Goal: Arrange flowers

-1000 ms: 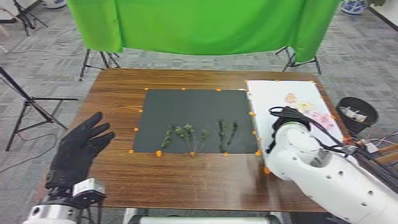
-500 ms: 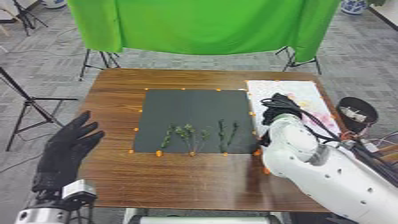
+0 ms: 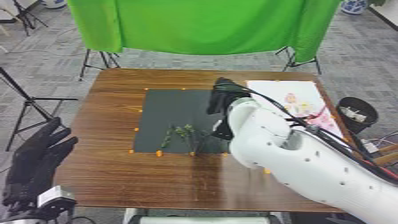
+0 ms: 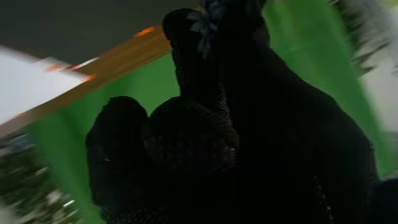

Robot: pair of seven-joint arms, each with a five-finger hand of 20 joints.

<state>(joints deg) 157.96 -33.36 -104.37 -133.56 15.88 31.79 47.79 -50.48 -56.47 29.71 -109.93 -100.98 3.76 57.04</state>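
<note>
Head view shows the left hand (image 3: 34, 162) relaxed and the right hand (image 3: 227, 90) grasping a flower (image 4: 206, 25); this placing step probably needs next gentle lowering to the mat (image 3: 178, 111).

One brown rectangular wooden table (image 3: 107, 185) has one dark grey square mat (image 3: 178, 110), with several thin green leafy stems (image 3: 186, 131), too tangled to count, and one white rectangular sheet with loose flowers on it at right. One green cloth (image 3: 204, 30) hangs at the far side; one round black bin (image 3: 346, 107) is at right.

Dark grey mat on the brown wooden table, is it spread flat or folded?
Spread flat. The mat lies smooth with straight far and left edges, green leafy stems on it; the white right arm hides part.
</note>
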